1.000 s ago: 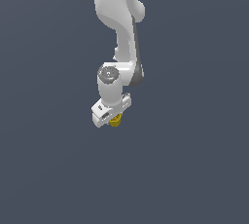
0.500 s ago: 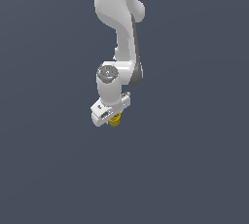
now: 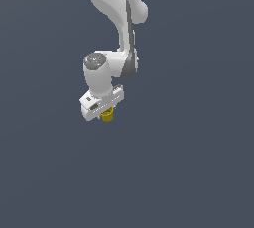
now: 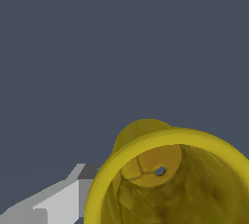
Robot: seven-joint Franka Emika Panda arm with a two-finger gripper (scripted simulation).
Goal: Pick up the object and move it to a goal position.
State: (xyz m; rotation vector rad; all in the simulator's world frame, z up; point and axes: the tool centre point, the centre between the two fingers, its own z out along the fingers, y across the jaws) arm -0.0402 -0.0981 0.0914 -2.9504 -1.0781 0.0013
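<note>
The object [image 3: 108, 116] is a small yellow-gold cup sticking out just under the white hand of the arm. My gripper [image 3: 106, 113] is shut on the object, and the hand hides most of it. The wrist view looks straight into the object's [image 4: 170, 179] hollow top, very close, with a small hole at its bottom. One grey-white finger [image 4: 58, 202] shows beside its rim; the other finger is out of frame.
Behind the arm [image 3: 116, 19] everything is a plain dark grey-blue ground [image 3: 198, 162]. No other objects, edges or goal marker show in either view.
The hand with the yellow object has shifted toward the exterior view's left and slightly upward. The grip on the object looks unchanged.
</note>
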